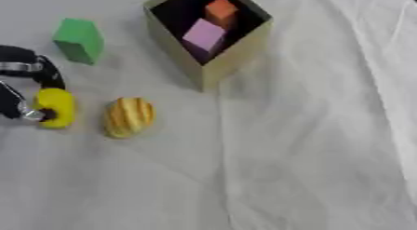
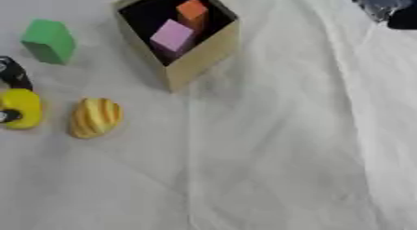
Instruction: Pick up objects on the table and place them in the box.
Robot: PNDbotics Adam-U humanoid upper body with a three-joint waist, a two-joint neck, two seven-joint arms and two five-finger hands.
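Observation:
An open cardboard box [image 1: 232, 54] stands at the top centre with an orange block [image 1: 221, 11] and a pink block [image 1: 204, 34] inside. A green block [image 1: 79, 40] sits on the cloth to its left. Below that lies a yellow object [image 1: 56, 107], and my left hand [image 1: 32, 71] comes in from the left edge with a finger over its top and the thumb against its near side. A yellow-and-orange striped rounded object [image 1: 129, 116] lies just right of it, untouched. A dark part of my right hand [image 2: 389, 9] shows at the top right corner.
A wrinkled white cloth [image 1: 309, 154] covers the whole table, with folds running down the middle and along the right side. The wide stretch right of and below the box holds no objects.

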